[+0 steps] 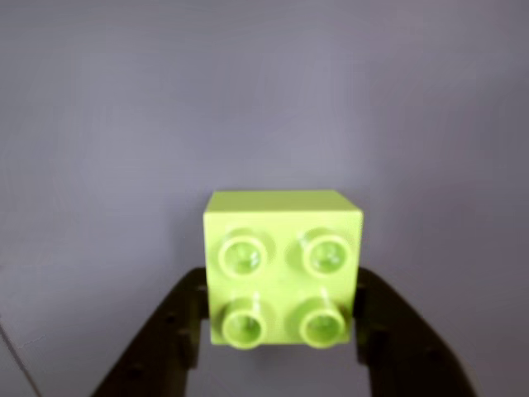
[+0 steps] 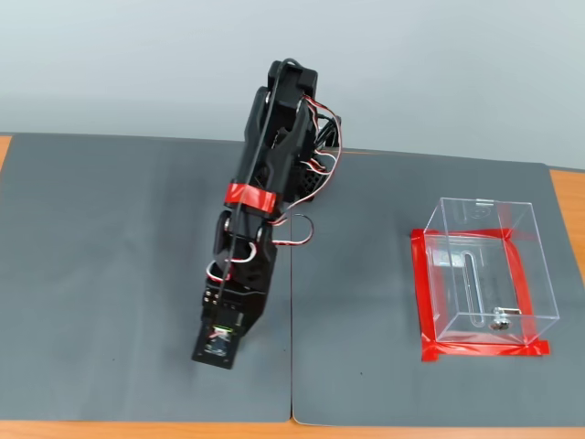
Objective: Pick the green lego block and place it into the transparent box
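The green lego block [image 1: 281, 265], lime with four round studs facing the camera, fills the middle of the wrist view. My gripper [image 1: 279, 291] has its two black fingers pressed against the block's left and right sides, shut on it. In the fixed view the black arm [image 2: 265, 210] leans forward over the mat's left-centre, and its body hides the block. The transparent box [image 2: 539, 279] stands to the right, apart from the arm, on a red tape outline [image 2: 484, 349], with a slot and a small metal fitting in its base.
A dark grey mat [image 2: 101, 265] covers the table, with a seam [image 2: 292, 366] running down its middle just right of the arm. Wooden table edge shows along the front and right. A pale wall stands behind.
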Tool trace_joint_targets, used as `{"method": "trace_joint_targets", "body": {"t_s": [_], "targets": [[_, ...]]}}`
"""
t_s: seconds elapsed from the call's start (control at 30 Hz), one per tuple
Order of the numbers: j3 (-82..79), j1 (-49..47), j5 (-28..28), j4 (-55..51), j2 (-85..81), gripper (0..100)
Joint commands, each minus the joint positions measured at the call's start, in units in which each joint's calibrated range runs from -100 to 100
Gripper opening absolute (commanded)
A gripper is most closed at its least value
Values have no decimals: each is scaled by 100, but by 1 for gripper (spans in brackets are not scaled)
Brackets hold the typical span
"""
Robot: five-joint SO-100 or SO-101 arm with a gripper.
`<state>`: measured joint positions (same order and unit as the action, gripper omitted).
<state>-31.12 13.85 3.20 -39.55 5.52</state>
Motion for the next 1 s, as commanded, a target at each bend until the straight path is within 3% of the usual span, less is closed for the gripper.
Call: {"method": "trace_joint_targets", "body": {"t_s": [0.0, 0.4, 0.8, 0.97], "targets": [[95, 237, 21, -29, -556, 4], [41, 259, -15, -29, -2956, 5], [176, 73, -15, -47, -4092, 5], [1018, -613, -15, -932, -4024, 5]]}}
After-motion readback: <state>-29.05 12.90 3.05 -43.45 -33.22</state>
